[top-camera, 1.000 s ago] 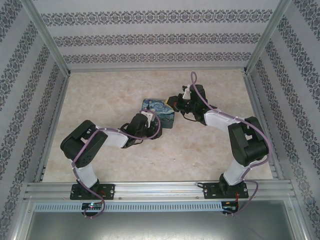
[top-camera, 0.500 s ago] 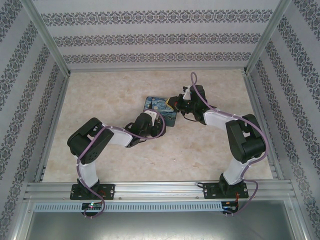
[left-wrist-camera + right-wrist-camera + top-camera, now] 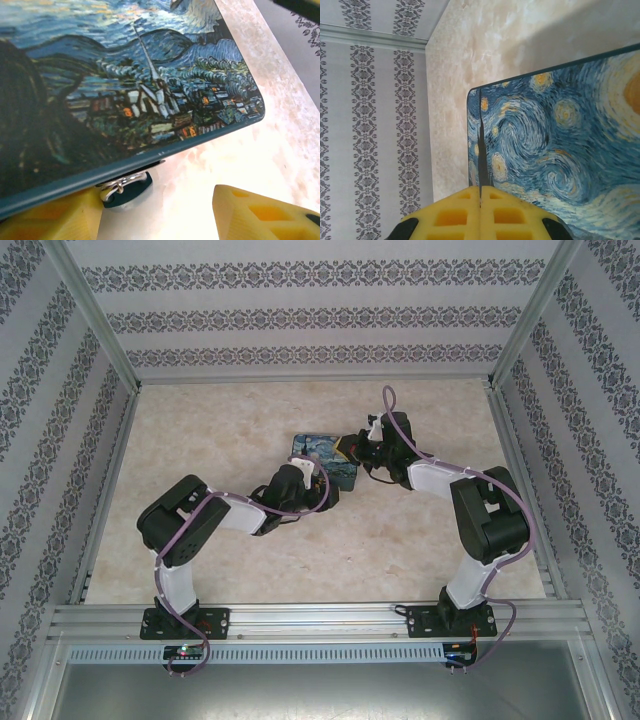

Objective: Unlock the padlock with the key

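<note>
The padlock (image 3: 124,185) is a tiny blue piece with a silvery shackle. It hangs at the front edge of the starry-night tin (image 3: 125,90), right beside my left gripper's left finger. My left gripper (image 3: 160,212) is open, its yellow fingers (image 3: 257,215) partly spread with the padlock and bare table in view between them. In the top view this gripper (image 3: 322,486) sits at the tin's near edge. My right gripper (image 3: 480,192) is shut on the key (image 3: 482,145) and points over the tin's lid (image 3: 560,135). In the top view it (image 3: 350,447) is at the tin's right side.
The tin (image 3: 322,457) lies mid-table on the beige marbled surface (image 3: 220,430), between the two arms. Patterned walls and metal rails (image 3: 110,470) close in the table on three sides. Open floor lies to the left and to the far side.
My left arm has pushed forward and right, up to the tin's near edge. The tin has shifted slightly away. The right arm has barely moved.
</note>
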You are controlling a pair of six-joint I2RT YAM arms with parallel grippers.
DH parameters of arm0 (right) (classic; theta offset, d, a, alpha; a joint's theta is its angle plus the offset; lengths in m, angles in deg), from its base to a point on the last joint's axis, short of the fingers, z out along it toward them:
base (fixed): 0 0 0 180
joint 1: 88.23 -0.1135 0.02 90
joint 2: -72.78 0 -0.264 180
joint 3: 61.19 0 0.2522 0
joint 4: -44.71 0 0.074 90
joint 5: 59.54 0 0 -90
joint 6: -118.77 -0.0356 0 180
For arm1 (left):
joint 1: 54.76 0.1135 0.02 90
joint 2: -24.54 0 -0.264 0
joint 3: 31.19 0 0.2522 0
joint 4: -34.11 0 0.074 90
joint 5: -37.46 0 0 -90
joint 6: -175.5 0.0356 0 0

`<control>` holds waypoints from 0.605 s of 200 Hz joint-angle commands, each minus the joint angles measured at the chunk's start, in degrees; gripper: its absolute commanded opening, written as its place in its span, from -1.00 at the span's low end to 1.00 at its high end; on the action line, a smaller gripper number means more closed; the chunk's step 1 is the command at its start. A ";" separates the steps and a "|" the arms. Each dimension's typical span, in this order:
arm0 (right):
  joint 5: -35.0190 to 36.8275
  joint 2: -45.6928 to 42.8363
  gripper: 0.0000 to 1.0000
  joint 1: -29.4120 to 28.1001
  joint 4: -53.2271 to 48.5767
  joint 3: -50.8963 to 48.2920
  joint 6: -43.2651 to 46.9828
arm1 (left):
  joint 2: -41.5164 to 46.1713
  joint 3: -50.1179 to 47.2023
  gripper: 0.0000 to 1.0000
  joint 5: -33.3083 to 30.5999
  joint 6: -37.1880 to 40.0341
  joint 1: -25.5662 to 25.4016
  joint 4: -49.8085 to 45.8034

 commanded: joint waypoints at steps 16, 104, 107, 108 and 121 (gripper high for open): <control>-0.78 0.77 -1.00 0.56 2.17 -1.04 0.10 | -2.13 0.91 0.20 0.12 -2.46 -0.72 2.83; -1.01 0.94 -1.00 0.75 2.25 -1.37 0.07 | -4.82 0.51 0.20 0.85 -4.14 -0.72 6.77; -1.01 0.98 -1.00 0.70 2.29 -1.37 -0.02 | -4.65 0.36 0.19 1.01 -4.50 -0.72 7.44; -1.01 0.96 -1.00 0.72 2.27 -1.37 -0.01 | -4.55 0.24 0.18 1.07 -4.68 -0.72 7.63; -0.92 1.12 -1.00 0.74 2.33 -1.32 -0.11 | -3.52 -0.68 0.17 1.44 -6.58 -0.72 9.96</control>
